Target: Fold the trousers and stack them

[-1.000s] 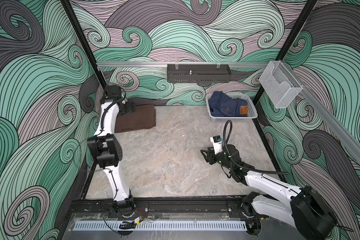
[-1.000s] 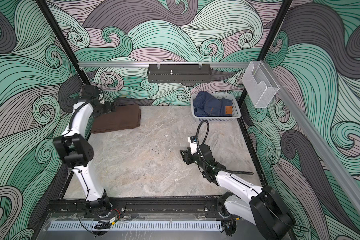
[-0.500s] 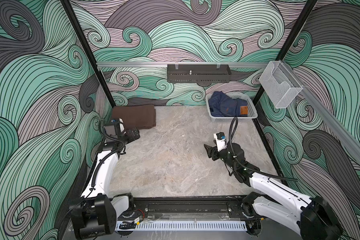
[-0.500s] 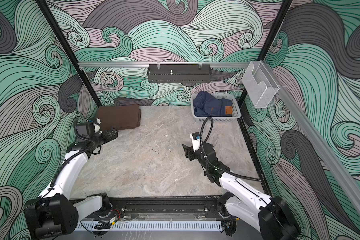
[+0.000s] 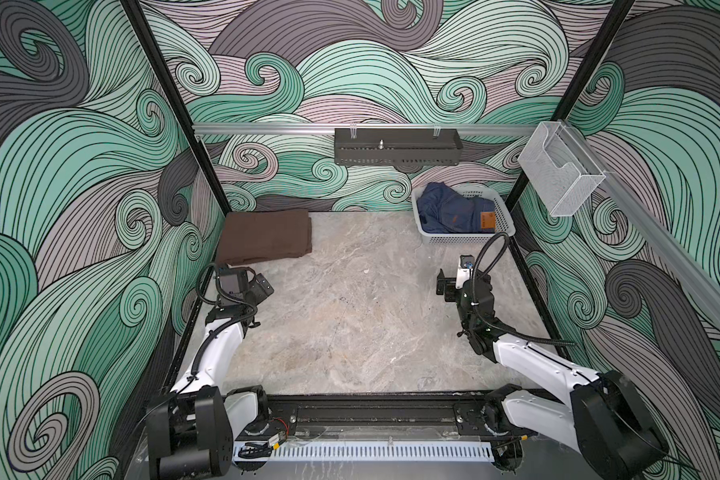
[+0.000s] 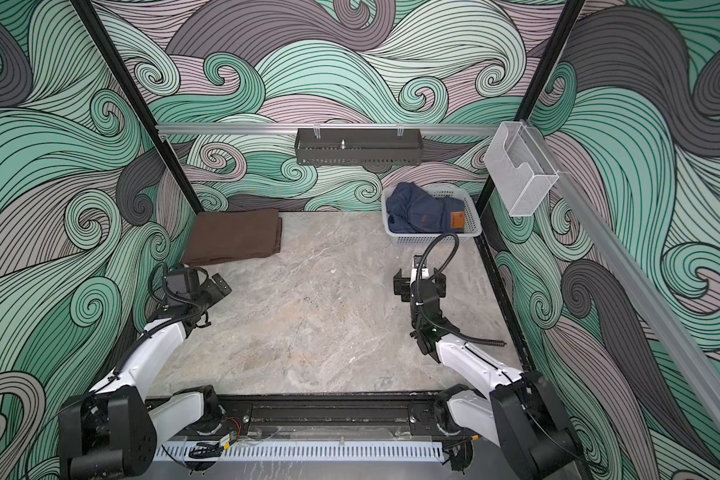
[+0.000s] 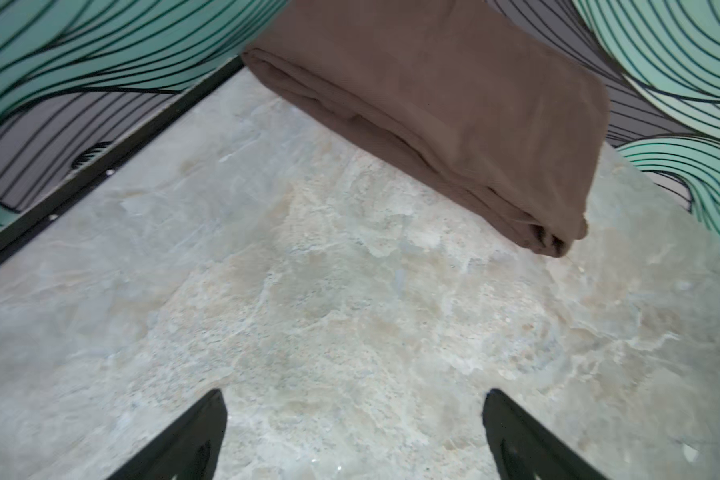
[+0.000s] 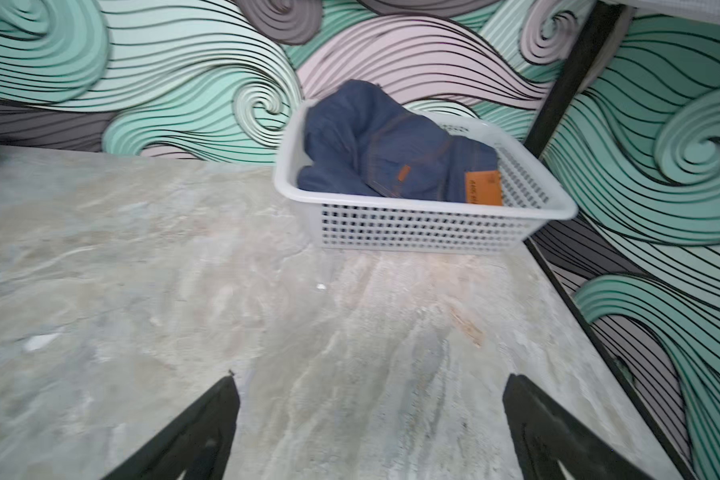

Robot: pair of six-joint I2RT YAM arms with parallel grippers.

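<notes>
So, nearest, the black right gripper (image 8: 371, 384) hangs just short of the white plastic mesh basket (image 8: 425, 232), jaws wide, nothing in them. Same for the black left gripper (image 7: 354, 399), well left of the basket. Further back, the folded dark chocolate-brown trousers (image 5: 267, 237) lie flat, level with the basket.

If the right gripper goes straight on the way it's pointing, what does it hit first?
Probably the near wall of the white basket; the right gripper has only bare table before it. Depth is unclear.
</notes>
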